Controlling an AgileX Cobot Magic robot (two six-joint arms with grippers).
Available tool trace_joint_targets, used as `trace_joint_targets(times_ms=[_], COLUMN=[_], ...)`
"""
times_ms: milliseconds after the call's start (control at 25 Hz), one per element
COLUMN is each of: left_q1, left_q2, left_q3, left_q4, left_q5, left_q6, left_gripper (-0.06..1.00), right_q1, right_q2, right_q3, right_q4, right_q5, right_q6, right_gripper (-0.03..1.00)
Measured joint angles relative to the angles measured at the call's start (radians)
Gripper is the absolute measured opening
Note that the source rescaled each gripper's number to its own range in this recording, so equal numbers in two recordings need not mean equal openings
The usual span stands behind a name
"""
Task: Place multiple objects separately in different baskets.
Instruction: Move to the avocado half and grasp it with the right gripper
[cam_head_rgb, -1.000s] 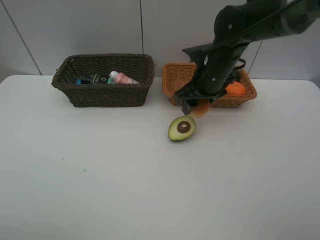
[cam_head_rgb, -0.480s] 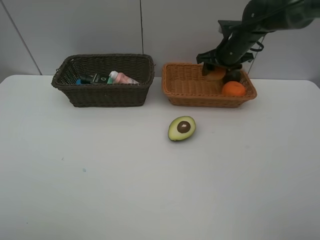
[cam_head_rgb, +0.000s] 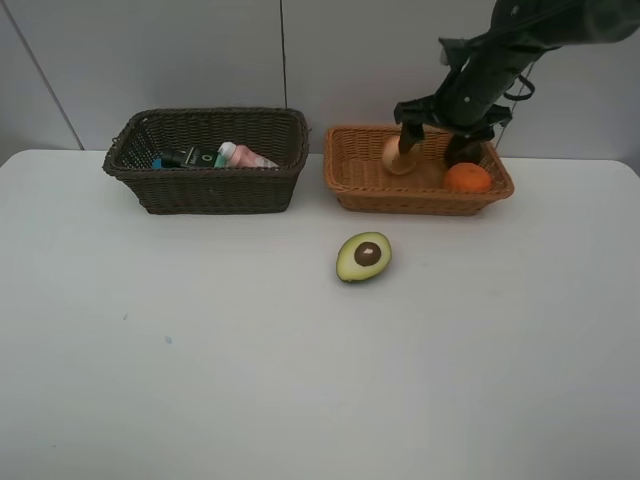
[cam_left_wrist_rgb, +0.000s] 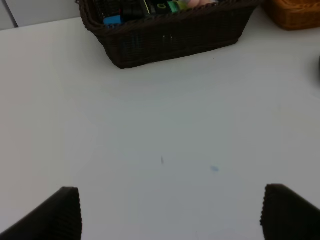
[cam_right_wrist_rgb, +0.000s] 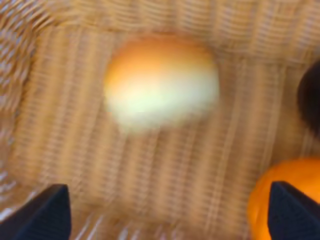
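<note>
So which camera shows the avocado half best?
The exterior high view: the avocado half lies whole on the white table, cut face up, in front of the light basket. Neither wrist view shows it.

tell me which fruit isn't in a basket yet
The avocado half. It lies on the white table in front of the tan basket, while the peach and orange are inside that basket.

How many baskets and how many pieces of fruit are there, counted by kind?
Woven wicker baskets: 2 (dark brown basket, orange-tan basket)
Fruit: 4 (green avocado half, round orange, red-yellow peach, dark round fruit partly seen)
Total: 6
</note>
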Motion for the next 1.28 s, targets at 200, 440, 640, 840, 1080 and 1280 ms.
trace_joint_targets(times_ms=[200,440,640,840,1080,1280], left_q1=[0.000,0.000,0.000,0.000,0.000,0.000], left_q2=[0.000,0.000,0.000,0.000,0.000,0.000], left_q3=[0.000,0.000,0.000,0.000,0.000,0.000], left_q4=[0.000,0.000,0.000,0.000,0.000,0.000], left_q5=[0.000,0.000,0.000,0.000,0.000,0.000], left_q6=[0.000,0.000,0.000,0.000,0.000,0.000], left_gripper=[0.88,0.88,0.88,0.88,0.88,0.88], right_q1=[0.026,0.111,0.214,0.290,0.325,0.327], right_q2=[-0.092,-0.092,-0.079,-0.026,0.037,0.061], right_q3=[-0.005,0.010,0.024,0.028,0.049,0.049], right_q4=[0.062,0.063,0.063,0.037,0.001,-0.019], right_q5=[0.250,0.388,0.392,0.393,0.365,0.309], right_q6=[0.076,0.270,0.324,0.356,0.361,0.362], right_gripper=[1.00,1.00,1.00,1.00,1.00,1.00])
